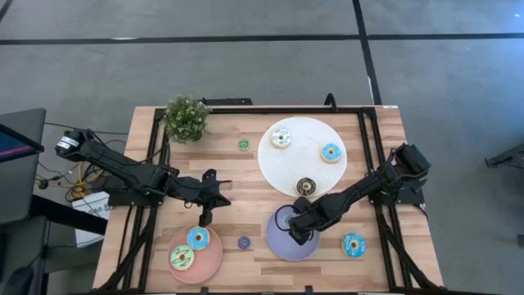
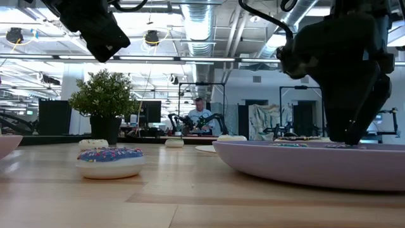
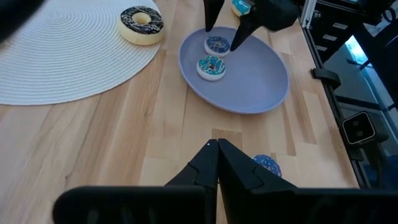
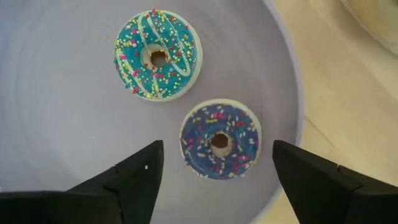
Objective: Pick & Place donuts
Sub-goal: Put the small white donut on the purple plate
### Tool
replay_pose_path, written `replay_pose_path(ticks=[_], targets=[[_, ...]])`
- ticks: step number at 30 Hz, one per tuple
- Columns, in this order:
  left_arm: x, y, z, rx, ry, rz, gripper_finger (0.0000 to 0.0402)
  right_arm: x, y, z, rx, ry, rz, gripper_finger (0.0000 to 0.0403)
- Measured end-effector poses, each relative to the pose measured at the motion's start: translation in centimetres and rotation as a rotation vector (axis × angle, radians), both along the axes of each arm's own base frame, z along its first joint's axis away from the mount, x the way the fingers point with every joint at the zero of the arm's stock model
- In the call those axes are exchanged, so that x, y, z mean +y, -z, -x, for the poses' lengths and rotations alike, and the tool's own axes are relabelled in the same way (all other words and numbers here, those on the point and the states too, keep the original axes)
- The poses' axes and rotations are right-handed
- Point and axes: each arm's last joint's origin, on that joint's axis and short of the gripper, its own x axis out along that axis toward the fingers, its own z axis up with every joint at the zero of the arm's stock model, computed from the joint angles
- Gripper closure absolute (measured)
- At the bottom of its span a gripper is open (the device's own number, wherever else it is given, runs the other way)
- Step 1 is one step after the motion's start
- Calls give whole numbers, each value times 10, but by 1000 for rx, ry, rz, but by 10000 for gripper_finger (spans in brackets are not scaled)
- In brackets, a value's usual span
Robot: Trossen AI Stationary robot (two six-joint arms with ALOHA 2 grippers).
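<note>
My right gripper (image 4: 217, 147) is open, pointing down over the purple plate (image 1: 278, 243). Its fingers stand on either side of a tiny purple donut (image 4: 220, 140) that lies flat on the plate, and they do not touch it. A tiny teal donut (image 4: 158, 55) lies beside it on the same plate. My left gripper (image 3: 215, 145) is shut and hovers over bare wood near the pink plate (image 1: 214, 260). That plate carries a blue donut (image 1: 198, 238) and a green and white donut (image 1: 182, 258).
A white round mat (image 1: 304, 164) holds a white-blue donut (image 1: 281, 138), a blue one (image 1: 331, 152) and a chocolate one (image 1: 305, 186). On the bare wood lie a tiny purple donut (image 1: 244, 242), a tiny green one (image 1: 243, 145) and a blue one (image 1: 354, 244). A potted plant (image 1: 186, 117) stands at the far left.
</note>
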Motion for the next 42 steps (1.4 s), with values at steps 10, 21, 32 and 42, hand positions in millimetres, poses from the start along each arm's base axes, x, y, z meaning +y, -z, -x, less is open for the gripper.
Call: replay_pose_path(ticks=[10,21,32,42], targets=[[-2,-1,0,-4,-28,39,401,-11,-70,16,-190,-103,60,112],[-1,0,2,-10,-199,95,401,-62,-102,99,-395,-66,139,113],[18,5,1,21,-423,102,375,-92,-82,159,-493,-23,138,113],[35,18,10,163,-613,166,253,-102,-63,175,-497,30,133,113]])
